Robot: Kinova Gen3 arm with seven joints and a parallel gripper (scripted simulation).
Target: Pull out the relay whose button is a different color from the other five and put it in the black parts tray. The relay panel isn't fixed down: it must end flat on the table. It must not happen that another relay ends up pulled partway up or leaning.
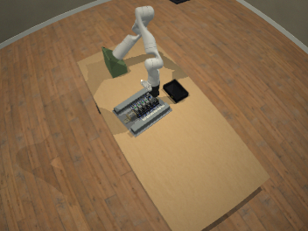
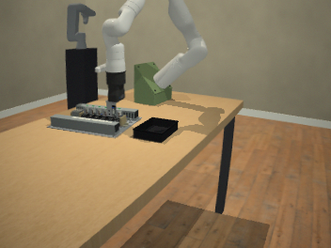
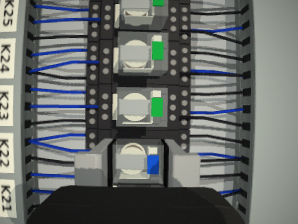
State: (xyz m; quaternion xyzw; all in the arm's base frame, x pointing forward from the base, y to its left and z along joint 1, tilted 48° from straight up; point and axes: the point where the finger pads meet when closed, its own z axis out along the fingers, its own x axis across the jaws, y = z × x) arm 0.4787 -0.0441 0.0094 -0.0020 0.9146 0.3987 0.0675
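- At the far left of the wrist view a column of white labels (image 3: pixel 6 107) runs K21 to K25 up the relay panel (image 3: pixel 270 100); blue and black wires (image 3: pixel 60 90) fan from there toward the centre column of relays.
- In that centre column the visible relays above carry green buttons (image 3: pixel 158 50), while the lowest one in view, level with the K22 label, is the blue-button relay (image 3: pixel 135 162).
- The gripper (image 3: pixel 136 167) is clamped on this relay: one grey finger (image 3: pixel 92 167) presses its left side and the other its right side, so the odd relay sits squarely between them, directly beneath the wrist.
- The relay appears to be seated in its socket in line with the others; whether it has lifted at all cannot be told from these views.
- The coming move turns on one relation: the relay's pull axis runs straight up along the gripper's own approach line, as the exterior view shows the wrist standing vertical over the panel. A straight upward draw looks right, since a slanted pull could tip the unfixed panel.
- To the right, just beside the panel and apart from it, lies the black parts tray (image 2: pixel 173 124); the carry should be a short sideways move toward it.
- Farther back stands the green wedge block (image 2: pixel 148 84), near the arm's lower links.
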